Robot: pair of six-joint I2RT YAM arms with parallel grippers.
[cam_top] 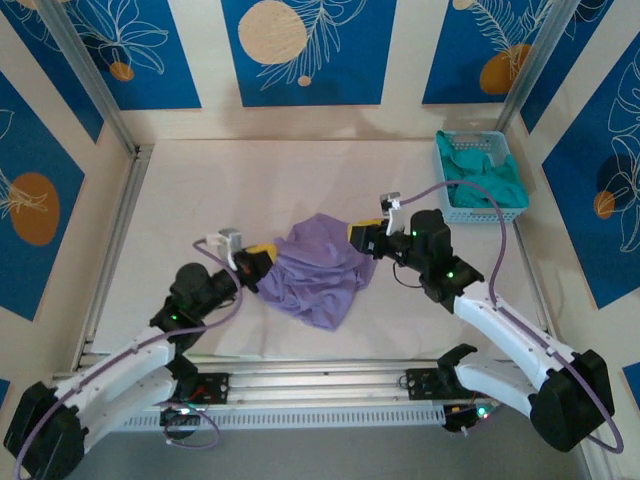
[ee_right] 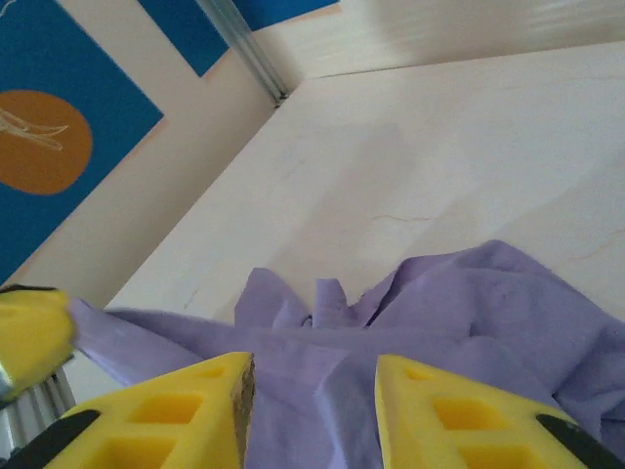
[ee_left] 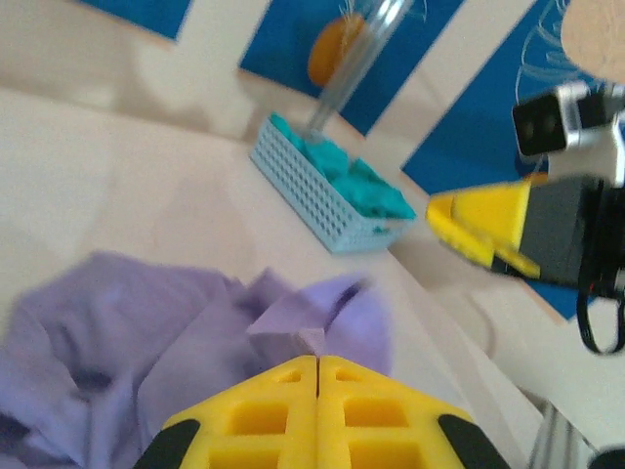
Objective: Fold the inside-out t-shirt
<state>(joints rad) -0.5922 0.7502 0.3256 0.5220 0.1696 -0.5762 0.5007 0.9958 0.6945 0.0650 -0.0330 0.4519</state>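
t-shirt: the lavender t-shirt (cam_top: 318, 275) is a crumpled heap mid-worktop (cam_top: 200, 195), right between my two arms. There's no tidy fold in it and it's nowhere near flat.

left hand: the left hand (ee_left: 317, 363) has its fingers pressed together with no gap. A little peak of purple cloth runs straight up into the seam, so I read that as a pinch on the shirt's left edge. That wrist view is pretty blurry though, so I can't swear how much fabric it actually has.

right hand: the right hand (ee_right: 312, 391) has its fingers parted with a clear gap and nothing clamped. Cloth lies just below and ahead of the gap. It's parked at the heap's right edge, opposite the other one.

why like this: one hand on each side makes sense to me, since you need two opposite holds to stretch the bundle out flat.

progress: early, I'd say. It needs spreading before any folding.

next: I'd close the right one on a single edge, then draw the two apart.

risk: if it grabs several layers, the whole lump just drags.

bystanders: the basket (cam_top: 480, 190) holding the teal garment (cam_top: 478, 168) sits in the far right corner, well apart. I'm leaving it alone.
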